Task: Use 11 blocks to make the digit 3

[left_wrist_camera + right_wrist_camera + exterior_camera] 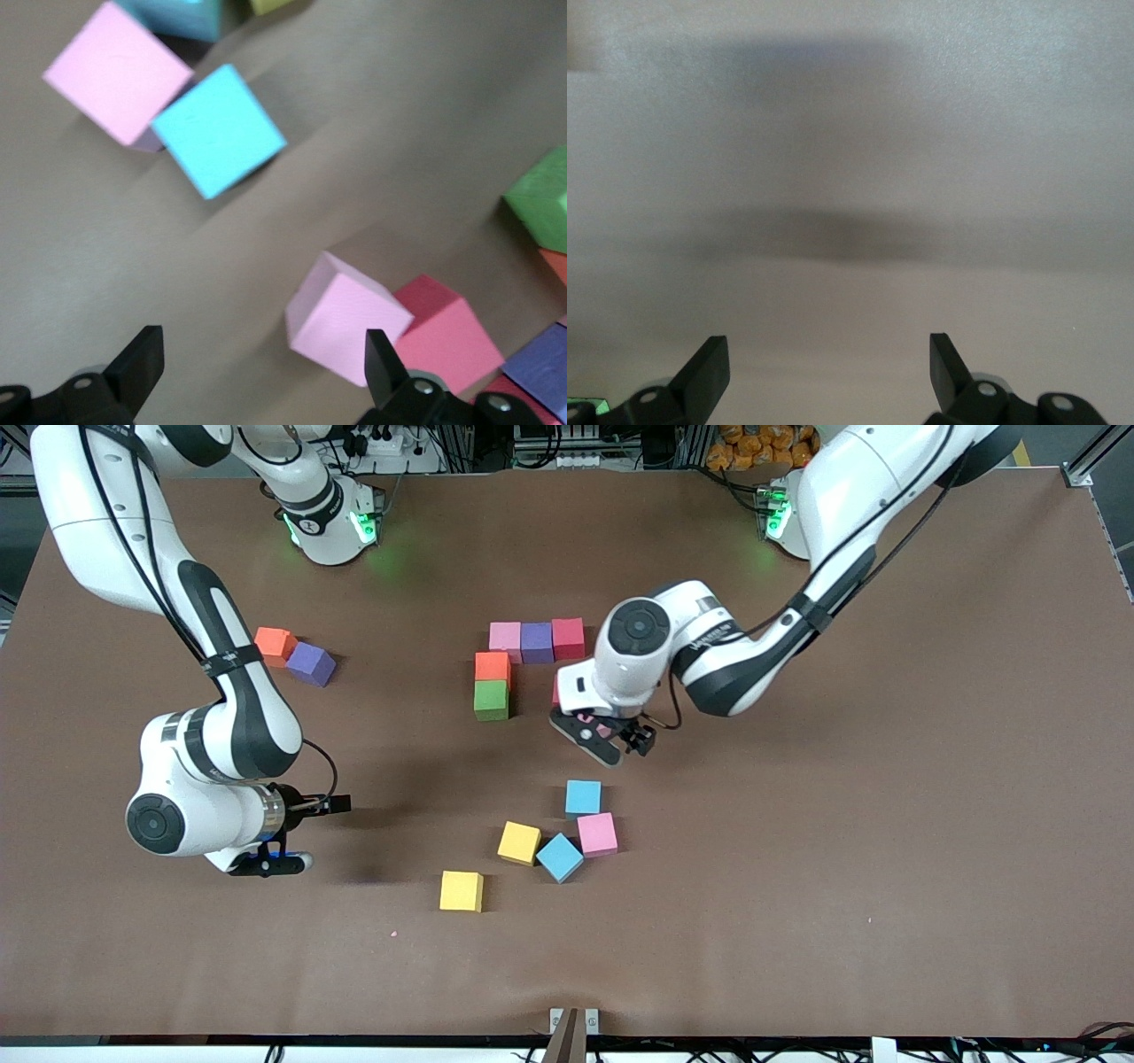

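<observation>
A brown table [797, 868] holds scattered foam blocks. Mid-table, a pink block [505, 636], purple block [537, 642] and red block [568, 638] form a row, with an orange block [493, 666] and green block [491, 699] running down from the pink end. The left gripper [257, 367], fingers apart, hangs over another pink cube [345, 317] beside a red cube [443, 341]. The right gripper [828, 367], fingers apart, waits over bare table. Two sky blue, two yellow and a pink block lie nearer the camera.
</observation>
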